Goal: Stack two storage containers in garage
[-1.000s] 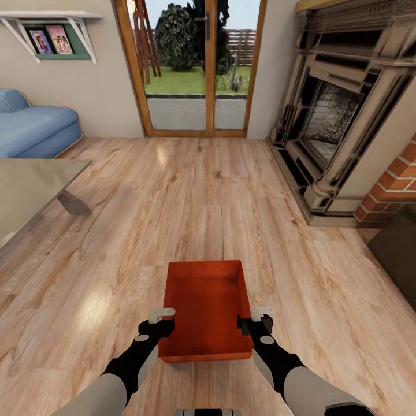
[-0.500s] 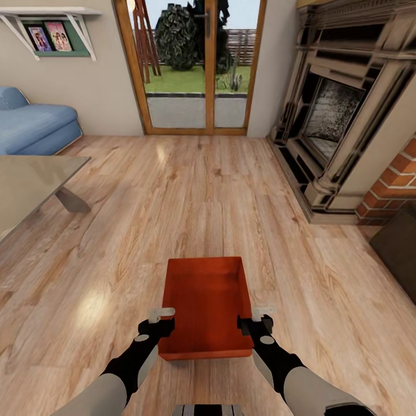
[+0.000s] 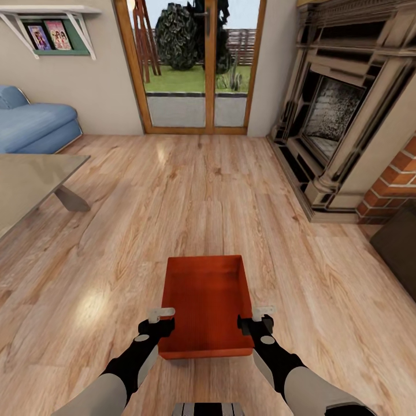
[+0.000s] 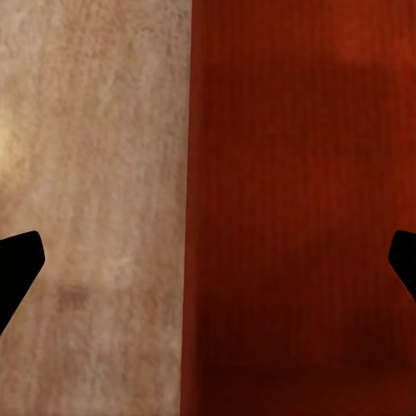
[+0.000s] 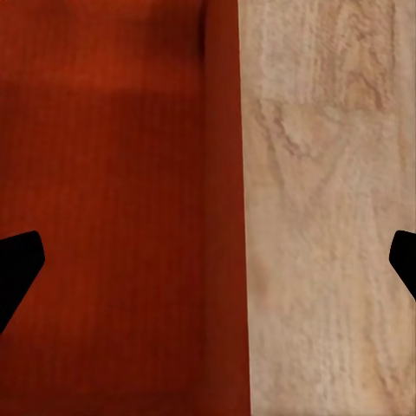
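Observation:
One orange-red storage container lies lengthwise right in front of me over the living room's light wood-plank floor. My left gripper straddles its left side wall near the close end, and my right gripper straddles the right wall. In the left wrist view the container wall runs between the two dark fingertips of the left gripper, which stand wide apart. The right wrist view shows the same for the container and the right gripper. Whether the bin rests on the planks or hangs just above them, I cannot tell.
A glass table juts in at the left, with a blue sofa behind it. Wood-framed glass doors stand straight ahead. The fireplace and red brick line the right side, with a dark block nearer me.
The whole picture has shifted slightly, so the camera moved. The container's far edge sits a little higher in the view; both grippers keep their places at its sides.

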### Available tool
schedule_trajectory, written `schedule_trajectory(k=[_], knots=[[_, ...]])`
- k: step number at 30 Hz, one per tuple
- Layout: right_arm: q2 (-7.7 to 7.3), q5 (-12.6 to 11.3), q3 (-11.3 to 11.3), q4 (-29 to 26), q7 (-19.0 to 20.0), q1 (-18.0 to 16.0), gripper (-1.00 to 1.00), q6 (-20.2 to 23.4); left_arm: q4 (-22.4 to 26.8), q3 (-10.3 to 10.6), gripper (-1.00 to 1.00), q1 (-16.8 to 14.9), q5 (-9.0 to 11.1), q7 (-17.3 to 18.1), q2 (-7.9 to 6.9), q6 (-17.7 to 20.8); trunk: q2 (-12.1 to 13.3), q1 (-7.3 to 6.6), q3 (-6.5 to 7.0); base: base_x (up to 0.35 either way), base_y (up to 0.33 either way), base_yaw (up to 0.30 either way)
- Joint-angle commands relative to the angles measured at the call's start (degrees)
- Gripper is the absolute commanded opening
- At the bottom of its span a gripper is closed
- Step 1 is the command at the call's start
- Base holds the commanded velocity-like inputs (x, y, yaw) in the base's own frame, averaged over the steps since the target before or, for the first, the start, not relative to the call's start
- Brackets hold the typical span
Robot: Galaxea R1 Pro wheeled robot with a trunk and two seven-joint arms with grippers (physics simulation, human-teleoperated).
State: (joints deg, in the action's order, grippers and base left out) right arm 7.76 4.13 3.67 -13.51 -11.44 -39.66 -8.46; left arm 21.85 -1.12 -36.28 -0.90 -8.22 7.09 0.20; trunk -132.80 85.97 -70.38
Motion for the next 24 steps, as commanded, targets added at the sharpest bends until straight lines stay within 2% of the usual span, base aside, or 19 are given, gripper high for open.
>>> schedule_trajectory(k=[1,14,24], knots=[[-0.02,0.43,0.37,0.06,-0.51,-0.03,1.0,0.02,0.03,-0.11,1.0,-0.01,-0.15,-0.13,0.03,0.04,-0.01,-0.01,-0.04,0.0,0.0,0.0],[-0.37,0.44,0.37,0.06,-0.51,-0.05,1.0,0.03,-0.03,0.01,1.0,-0.01,-0.33,-0.2,-0.39,0.03,-0.01,-0.01,-0.04,0.0,0.0,0.0],[-0.38,0.44,0.4,0.06,-0.51,-0.06,1.0,0.02,-0.31,0.14,1.0,-0.01,-0.39,-2.31,-0.5,0.04,-0.01,-0.01,-0.04,0.0,0.0,0.0]])
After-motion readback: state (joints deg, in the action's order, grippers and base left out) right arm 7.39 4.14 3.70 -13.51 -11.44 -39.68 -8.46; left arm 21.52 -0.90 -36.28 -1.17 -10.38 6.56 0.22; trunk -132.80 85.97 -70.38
